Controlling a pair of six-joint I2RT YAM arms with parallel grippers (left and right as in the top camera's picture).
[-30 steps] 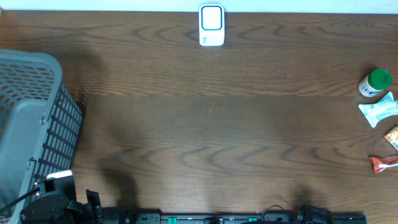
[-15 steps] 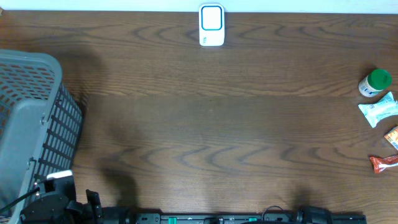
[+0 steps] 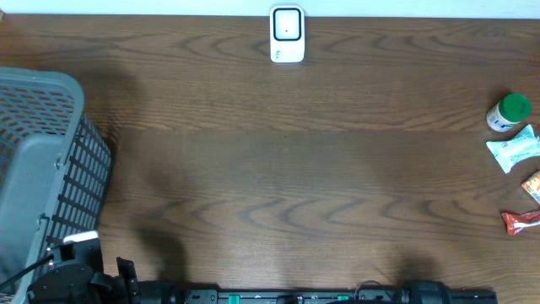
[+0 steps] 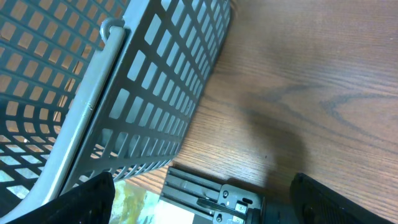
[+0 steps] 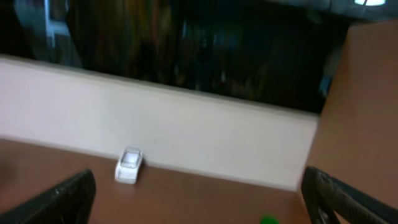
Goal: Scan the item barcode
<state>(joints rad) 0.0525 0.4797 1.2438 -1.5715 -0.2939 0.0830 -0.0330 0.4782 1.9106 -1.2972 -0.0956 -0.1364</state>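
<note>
Overhead, the items lie well right of the scanner (image 3: 287, 34) and nearer the arms: a green-capped bottle (image 3: 510, 112), a white packet (image 3: 515, 150) and a red wrapper (image 3: 520, 221). The right gripper (image 5: 205, 202) is the nearer one, jaws wide. The left gripper (image 4: 208, 199), also wide, sits far left by the basket (image 3: 42, 80).

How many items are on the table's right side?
4, clustered at the right edge: green-capped bottle, white packet beside it, orange packet cut by the frame, red packet frontmost. More may lie offscreen.
</note>
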